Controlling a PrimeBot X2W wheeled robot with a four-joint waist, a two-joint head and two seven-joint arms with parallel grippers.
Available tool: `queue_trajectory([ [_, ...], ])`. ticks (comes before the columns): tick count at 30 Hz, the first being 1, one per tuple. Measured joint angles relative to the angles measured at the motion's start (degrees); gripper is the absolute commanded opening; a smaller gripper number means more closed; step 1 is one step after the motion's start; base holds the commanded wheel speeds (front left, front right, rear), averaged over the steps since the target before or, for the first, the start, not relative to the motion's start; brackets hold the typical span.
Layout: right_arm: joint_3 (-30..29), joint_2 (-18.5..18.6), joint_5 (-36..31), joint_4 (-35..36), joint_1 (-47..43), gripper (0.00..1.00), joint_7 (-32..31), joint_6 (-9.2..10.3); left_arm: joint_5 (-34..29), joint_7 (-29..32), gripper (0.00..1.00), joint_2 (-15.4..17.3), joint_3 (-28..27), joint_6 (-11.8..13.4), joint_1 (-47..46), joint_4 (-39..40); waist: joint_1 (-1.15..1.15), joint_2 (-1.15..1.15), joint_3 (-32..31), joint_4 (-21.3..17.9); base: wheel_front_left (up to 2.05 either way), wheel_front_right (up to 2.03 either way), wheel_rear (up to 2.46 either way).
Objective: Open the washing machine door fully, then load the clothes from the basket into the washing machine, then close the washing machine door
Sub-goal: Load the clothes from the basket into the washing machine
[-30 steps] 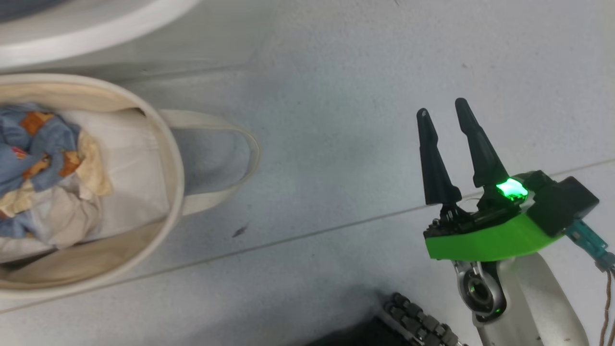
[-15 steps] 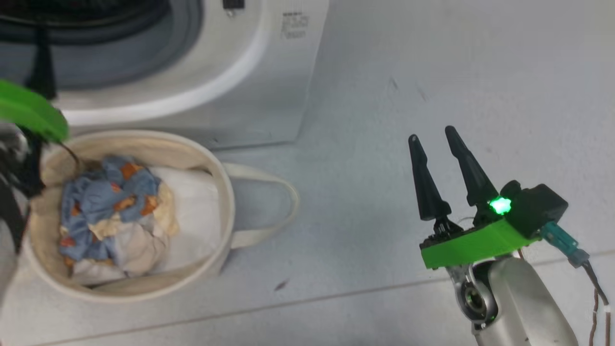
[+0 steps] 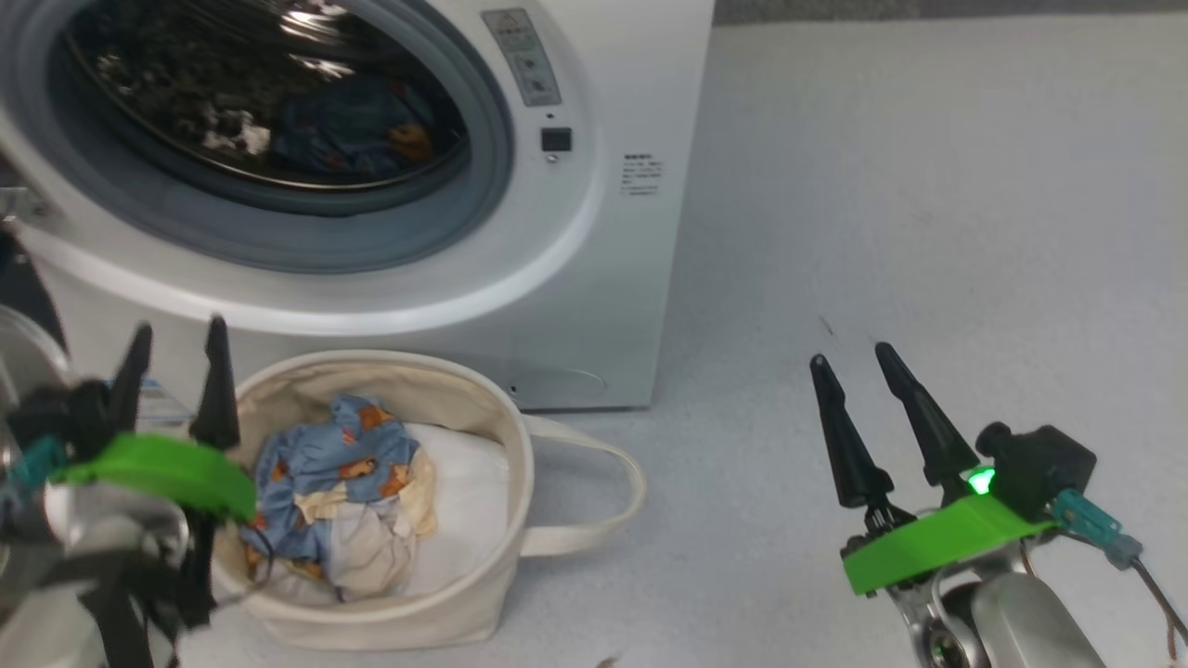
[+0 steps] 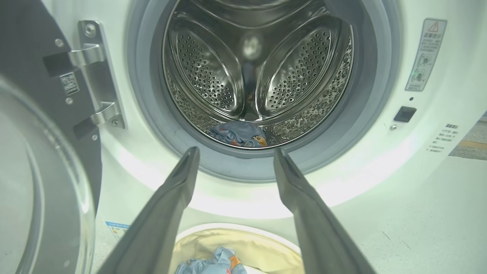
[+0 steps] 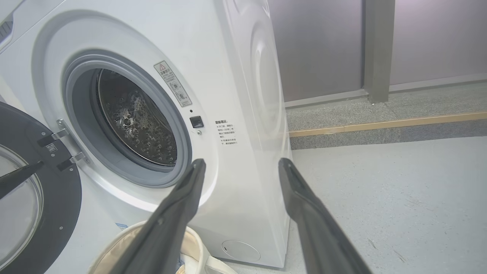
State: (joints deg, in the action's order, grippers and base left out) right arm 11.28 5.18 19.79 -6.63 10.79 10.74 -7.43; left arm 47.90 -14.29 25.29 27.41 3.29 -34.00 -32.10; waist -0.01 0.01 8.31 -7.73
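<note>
The machine (image 3: 594, 278) is white, its grey-ringed steel drum (image 4: 213, 64) dotted with holes. The door (image 5: 64, 205) is black-rimmed. The basket (image 3: 418, 622) is off-white, the clothes (image 3: 316, 459) light blue with orange-brown figures. The floor (image 3: 928, 186) is pale grey.

The left gripper (image 3: 178, 334) stands low at the left of the head view, its two dark fingers pointing up, spread apart and holding nothing. The green left wrist plate (image 3: 158, 468) and the arm below it are blurred. The right gripper (image 3: 849, 355) stands at the lower right, fingers up and leaning slightly left, parted and empty. The green right wrist plate (image 3: 937, 543) carries a black camera block (image 3: 1039, 464) with a small green light (image 3: 981, 481) glowing beside it. A teal plug (image 3: 1091, 538) trails a cable, and the pale right forearm (image 3: 1030, 622) sits beneath.
</note>
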Motion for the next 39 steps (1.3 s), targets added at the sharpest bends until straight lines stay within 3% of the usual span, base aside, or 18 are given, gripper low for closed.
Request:
queue_trajectory([
  [5, -0.77, 0.70, 0.55, 0.45, -1.91, 1.00, -0.59, 0.00, -0.78, 0.00, 1.00, -0.43, -3.24, 3.76, 9.31, 8.56, 0.00, 0.00, -2.85, 2.21, 0.00, 0.00, 0.00],
  [12, -1.22, 0.59, 0.99, 1.68, -3.33, 1.00, -0.58, 0.00, -1.09, -0.10, 1.00, -1.19, -10.65, 5.63, 21.46, 19.34, 0.00, 0.00, -4.03, 2.53, 0.00, 0.00, 0.00],
  [29, -0.89, 0.75, 1.48, 1.57, -4.38, 1.00, -1.27, 0.00, -6.45, -0.14, 1.00, -4.45, -14.93, 4.77, 28.43, 24.32, 0.00, 0.00, -6.35, 2.41, 0.00, 0.00, 0.00],
  [39, -0.47, 3.27, 0.59, 3.69, -5.22, 1.00, -4.24, 0.00, -7.61, -0.14, 1.00, -5.02, -16.17, 4.19, 28.41, 24.73, 0.01, 0.00, -5.72, 1.83, 0.00, 0.00, 0.00],
])
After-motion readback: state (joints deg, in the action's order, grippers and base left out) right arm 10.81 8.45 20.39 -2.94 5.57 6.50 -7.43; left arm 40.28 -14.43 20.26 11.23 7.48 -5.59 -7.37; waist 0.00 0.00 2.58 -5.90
